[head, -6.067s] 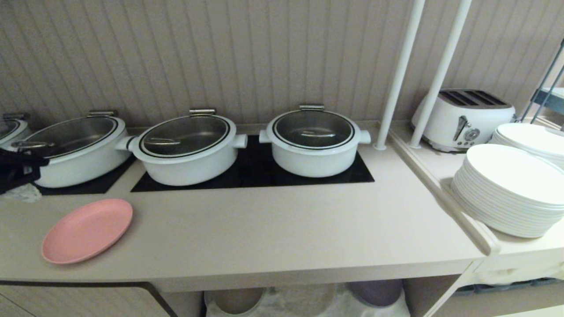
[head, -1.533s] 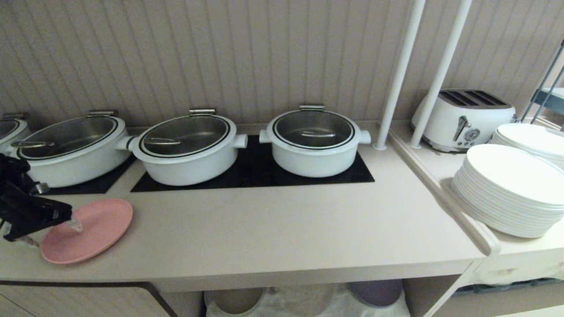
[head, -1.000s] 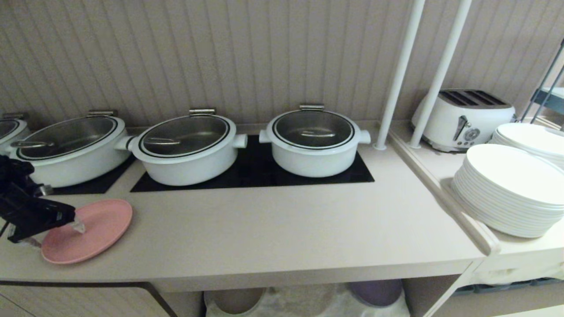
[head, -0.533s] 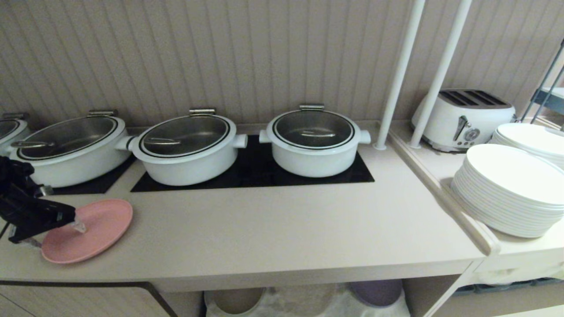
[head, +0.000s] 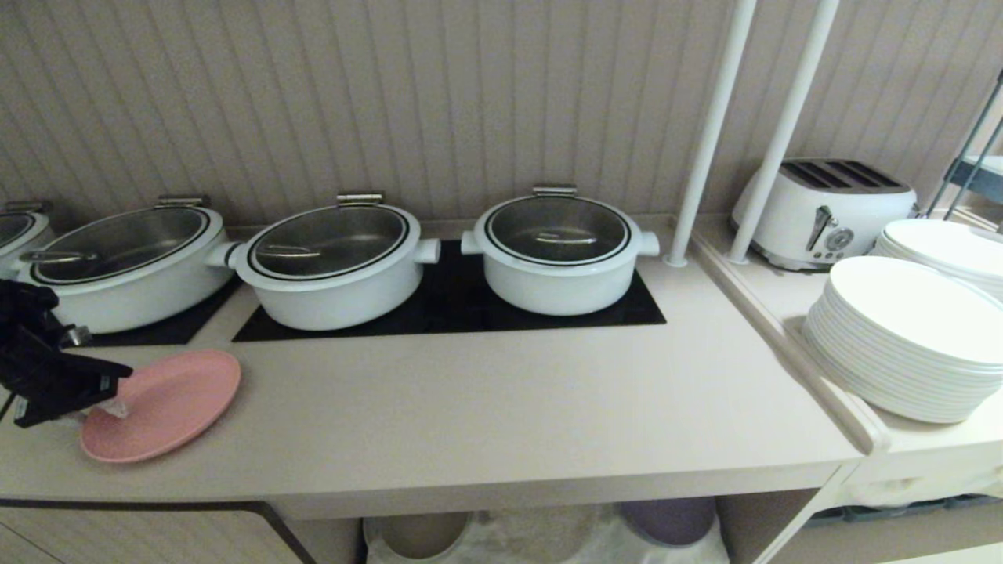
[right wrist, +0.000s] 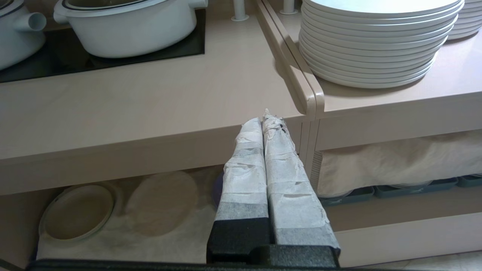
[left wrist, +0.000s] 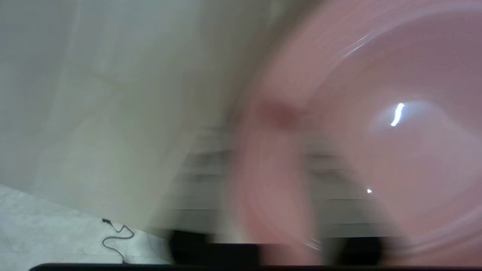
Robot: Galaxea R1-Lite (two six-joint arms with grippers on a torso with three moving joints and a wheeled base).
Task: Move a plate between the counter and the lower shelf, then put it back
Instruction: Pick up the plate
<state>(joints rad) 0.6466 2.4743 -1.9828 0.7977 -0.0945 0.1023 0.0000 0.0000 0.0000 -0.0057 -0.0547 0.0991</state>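
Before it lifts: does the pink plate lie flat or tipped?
Flat: the plate lies on the counter at the left gripper.

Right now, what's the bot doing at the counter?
The left hand is at the left edge of the pink plate on the counter, its fingers closed on the plate's rim, so this looks like the pickup. The plate seems barely off the counter, if at all. The right hand is parked in front of the counter edge, fingers shut and empty. The lower shelf below holds other plates.
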